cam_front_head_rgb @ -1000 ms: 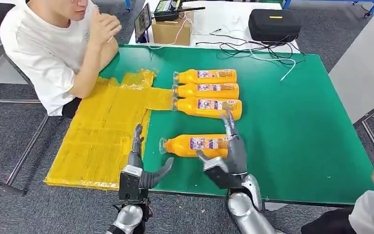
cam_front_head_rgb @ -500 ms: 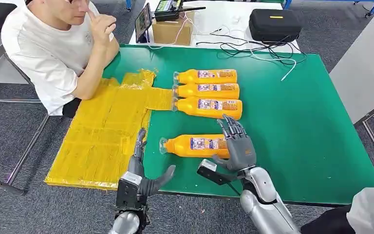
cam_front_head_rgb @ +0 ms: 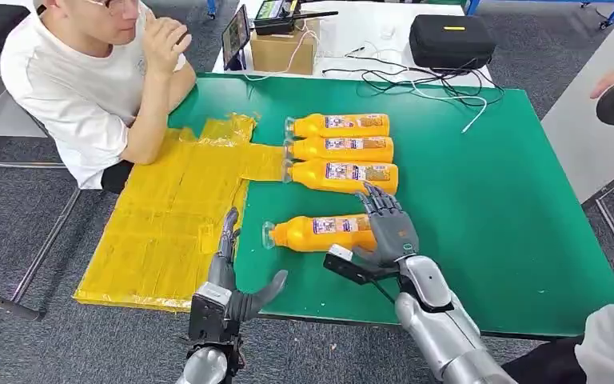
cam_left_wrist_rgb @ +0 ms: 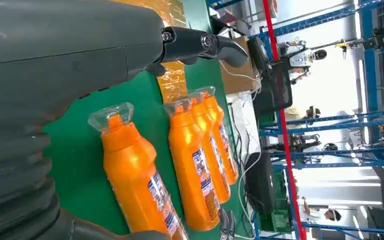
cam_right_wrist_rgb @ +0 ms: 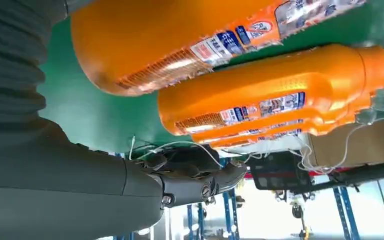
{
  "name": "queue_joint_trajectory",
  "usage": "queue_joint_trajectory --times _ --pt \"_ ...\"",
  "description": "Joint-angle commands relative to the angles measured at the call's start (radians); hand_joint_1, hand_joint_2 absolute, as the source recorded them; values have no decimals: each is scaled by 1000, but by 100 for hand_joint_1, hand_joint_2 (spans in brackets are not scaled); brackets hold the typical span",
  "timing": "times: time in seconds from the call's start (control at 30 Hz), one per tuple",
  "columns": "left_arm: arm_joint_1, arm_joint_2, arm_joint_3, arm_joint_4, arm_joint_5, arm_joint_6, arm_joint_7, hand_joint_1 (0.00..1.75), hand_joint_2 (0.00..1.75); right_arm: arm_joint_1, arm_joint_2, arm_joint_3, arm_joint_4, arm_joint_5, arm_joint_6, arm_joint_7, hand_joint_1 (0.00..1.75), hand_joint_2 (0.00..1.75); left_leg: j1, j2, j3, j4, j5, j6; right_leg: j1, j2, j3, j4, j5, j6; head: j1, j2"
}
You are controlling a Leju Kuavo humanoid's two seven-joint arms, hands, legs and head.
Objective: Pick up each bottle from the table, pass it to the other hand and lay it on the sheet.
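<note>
Open at glossy orange bottle (cam_front_head_rgb: 320, 232): grey right hand (cam_front_head_rgb: 389, 232).

arms: silver, rounded metal segments | left hand (cam_front_head_rgb: 225, 280): dark grey fingers, black wrist block | right hand (cam_front_head_rgb: 388, 234): dark grey, black wrist camera block | wrist covers: grey, ribbed

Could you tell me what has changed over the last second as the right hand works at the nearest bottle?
The right hand moved in over the base of the nearest bottle, whose base end has swung slightly toward the far side of the table. The left hand stayed open by the yellow sheet; the three far bottles did not move.
</note>
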Motion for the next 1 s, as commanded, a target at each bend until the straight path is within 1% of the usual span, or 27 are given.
queue_joint_trajectory --times 0.03,0.07,0.1,0.2,0.23,0.33,0.43,0.67,0.7,0.73,0.77,0.83,0.87,0.9,0.93,1.0 --pt "-50 16 -7 40 33 -47 28 0 175 -173 46 76 310 -15 166 56 0 175 0 5 3 0 -1 -1 1 4 2 0 1 -2 0 0" --pt "-49 16 -8 36 33 -51 28 0 175 -183 44 91 325 -2 177 63 0 175 0 3 2 0 0 -1 0 2 1 0 1 -1 0 0" --pt "-46 17 -9 30 34 -54 28 0 175 -191 45 90 340 -10 194 72 0 175 1 4 3 0 0 -1 1 3 2 0 1 -2 0 0" --pt "-45 18 -9 24 34 -56 30 0 175 -193 46 88 342 -15 198 72 0 175 0 2 2 0 0 -1 1 2 2 0 0 -2 0 0" --pt "-49 19 -10 24 43 -72 46 0 175 -208 44 107 358 -7 240 91 0 175 0 1 1 0 0 0 0 1 1 0 0 -1 0 0" --pt "-60 19 -11 29 34 -82 49 0 175 -249 45 146 386 2 338 147 0 175 0 3 2 0 0 -1 0 3 1 0 0 -1 0 0" --pt "-74 15 -9 39 24 -86 52 0 175 -300 46 205 424 29 448 200 0 175 0 2 1 0 0 -1 0 1 1 1 0 -1 0 0" --pt "-86 18 -20 33 13 -92 52 0 175 -327 52 204 445 9 465 198 0 175 1 1 4 0 1 -1 1 -1 3 0 0 -2 0 0" --pt "-90 19 -19 31 10 -90 53 0 175 -334 55 205 446 8 470 198 133 175 0 1 3 0 1 -1 0 0 2 0 0 -1 0 0" --pt "-95 21 -21 30 8 -91 55 0 175 -347 61 206 457 4 491 202 171 175 1 1 4 0 0 -1 1 0 3 0 0 -2 0 0" --pt "-98 22 -21 31 7 -92 56 0 175 -353 64 205 461 0 501 200 175 175 0 1 3 0 1 0 0 0 2 0 0 -1 0 0" --pt "-103 21 -17 32 12 -96 62 0 175 -366 68 211 467 -4 520 189 175 175 0 2 3 0 0 -1 0 1 3 0 0 -1 0 0" --pt "-102 13 -2 25 93 -168 107 0 175 -372 64 212 473 -14 537 178 175 175 0 2 3 0 0 0 0 1 2 0 1 -1 0 0" --pt "-104 12 2 17 127 -199 132 0 175 -376 59 217 481 -16 545 180 175 175 0 2 4 0 0 -1 0 1 3 0 0 -1 0 0" --pt "-108 16 -5 9 124 -200 139 0 175 -383 54 222 496 -24 577 176 175 175 0 1 3 0 1 0 0 -1 2 0 0 -1 0 0" --pt "-117 20 -16 -3 131 -207 148 0 175 -391 41 233 508 -28 604 176 175 175 0 -1 3 1 1 -1 1 -2 2 1 0 -1 0 0"
